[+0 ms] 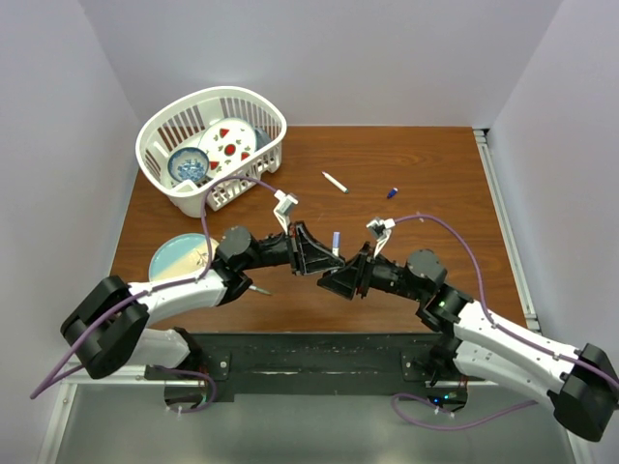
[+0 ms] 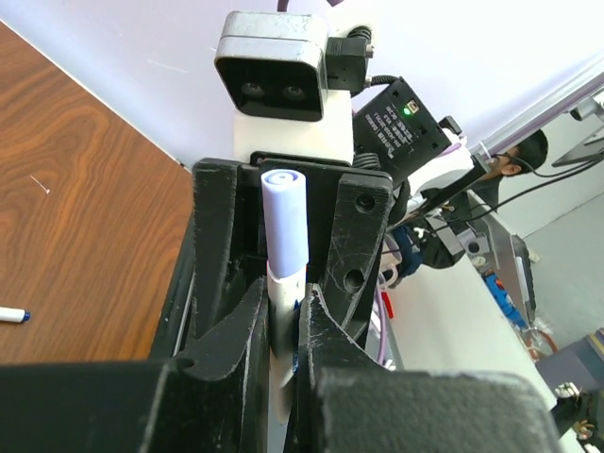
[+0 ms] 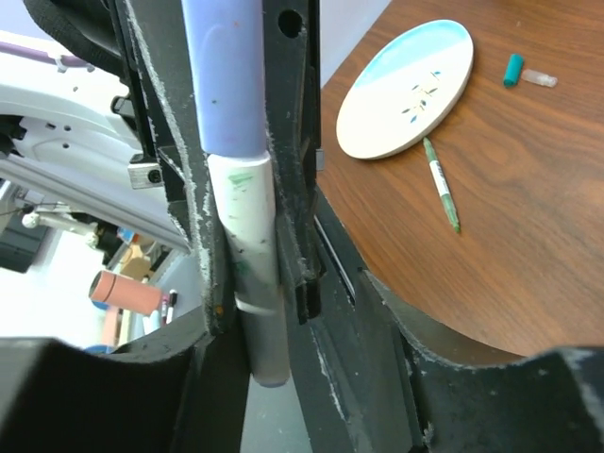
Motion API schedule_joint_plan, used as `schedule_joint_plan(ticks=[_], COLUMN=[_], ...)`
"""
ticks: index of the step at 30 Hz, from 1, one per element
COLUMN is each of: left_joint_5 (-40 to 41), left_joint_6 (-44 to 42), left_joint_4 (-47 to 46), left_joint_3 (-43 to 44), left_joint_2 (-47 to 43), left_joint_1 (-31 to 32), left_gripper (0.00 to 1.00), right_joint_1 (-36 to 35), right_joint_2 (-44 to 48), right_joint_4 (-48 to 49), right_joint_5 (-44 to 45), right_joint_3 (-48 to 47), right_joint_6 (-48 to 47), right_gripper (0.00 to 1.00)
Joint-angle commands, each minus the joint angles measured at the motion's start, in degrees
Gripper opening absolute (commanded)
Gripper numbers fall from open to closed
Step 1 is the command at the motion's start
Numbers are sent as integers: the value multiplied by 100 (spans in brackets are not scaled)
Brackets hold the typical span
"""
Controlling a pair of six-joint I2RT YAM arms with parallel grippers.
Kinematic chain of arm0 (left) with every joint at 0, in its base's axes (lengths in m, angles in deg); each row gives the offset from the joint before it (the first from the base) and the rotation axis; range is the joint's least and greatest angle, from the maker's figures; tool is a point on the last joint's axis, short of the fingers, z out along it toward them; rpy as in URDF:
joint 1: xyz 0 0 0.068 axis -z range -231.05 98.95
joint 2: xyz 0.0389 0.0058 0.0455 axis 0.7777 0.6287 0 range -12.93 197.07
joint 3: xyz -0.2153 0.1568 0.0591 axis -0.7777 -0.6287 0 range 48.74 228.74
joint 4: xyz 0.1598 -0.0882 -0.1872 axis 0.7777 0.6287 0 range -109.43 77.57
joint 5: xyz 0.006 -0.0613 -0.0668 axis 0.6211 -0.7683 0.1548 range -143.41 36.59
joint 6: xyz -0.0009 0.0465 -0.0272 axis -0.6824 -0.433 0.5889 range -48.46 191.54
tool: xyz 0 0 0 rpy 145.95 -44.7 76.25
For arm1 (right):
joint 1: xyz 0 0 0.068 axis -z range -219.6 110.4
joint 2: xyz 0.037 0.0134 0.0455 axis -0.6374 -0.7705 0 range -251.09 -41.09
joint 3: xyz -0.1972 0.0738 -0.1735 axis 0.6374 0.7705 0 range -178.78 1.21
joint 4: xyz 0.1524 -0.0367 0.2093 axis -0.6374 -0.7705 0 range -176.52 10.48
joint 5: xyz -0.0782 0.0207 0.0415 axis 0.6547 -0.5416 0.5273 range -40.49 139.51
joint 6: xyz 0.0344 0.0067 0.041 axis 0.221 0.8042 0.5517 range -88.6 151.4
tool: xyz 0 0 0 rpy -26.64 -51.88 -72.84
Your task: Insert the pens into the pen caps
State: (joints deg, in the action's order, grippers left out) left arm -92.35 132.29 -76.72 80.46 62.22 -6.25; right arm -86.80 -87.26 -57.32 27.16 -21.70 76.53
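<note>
1. MID-TABLE, ONE PEN IN HAND: The left gripper (image 1: 327,253) and right gripper (image 1: 346,271) meet nose to nose above the table (image 1: 435,164), both at the same purple-capped pen (image 3: 253,245). It stands roughly upright between them. Its purple cap (image 3: 226,75) sits over the barrel's top end and looks seated or very nearly so. This judges as the first pairing done or in its last press.

2. PENS LEFT: A white pen (image 1: 335,182) lies uncapped on the far half of the table. A green pen (image 3: 441,184) lies just off the edge of a plate (image 3: 406,85). No fourth pen can be made out.

3. CAPS LEFT: A blue cap (image 1: 392,192) lies near the white pen but apart from it. A green cap (image 3: 512,69) lies apart from the green pen.

4. FINGERS: The left fingers (image 2: 247,321) are drawn narrow, pinching the white barrel below the cap. The right fingers (image 3: 291,226) are about half open and closing on the same pen. Whether they will bear on cap or barrel cannot be told.
</note>
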Motion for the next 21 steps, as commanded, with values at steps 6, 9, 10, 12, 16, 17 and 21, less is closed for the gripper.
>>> schedule_joint_plan(ticks=[6,9,10,12,16,17,21], left_joint_5=[-44,-35,-26,-17,-192,-210,-185], left_joint_6=[95,16,-54,-326,-511,-590,-819], left_joint_4=[-493,-414,-283,-238,-256,-203,87], left_joint_3=[176,176,202,229,535,606,949], left_joint_2=[-1,-123,-159,-281,-282,-256,-168], left_joint_1=[82,82,73,82,82,73,82], left_gripper=[24,51,56,68,83,84,85], right_joint_1=[-17,-17,-9,-9,-9,-9,-17], right_joint_2=[99,450,495,583,592,566,443], right_joint_4=[821,1032,937,822,786,812,936], right_joint_5=[231,223,187,91,-24,-67,-366], right_joint_3=[23,279,279,244,244,235,174], right_joint_6=[163,172,103,23,-39,-30,5], right_gripper=[0,0,0,0,0,0,0])
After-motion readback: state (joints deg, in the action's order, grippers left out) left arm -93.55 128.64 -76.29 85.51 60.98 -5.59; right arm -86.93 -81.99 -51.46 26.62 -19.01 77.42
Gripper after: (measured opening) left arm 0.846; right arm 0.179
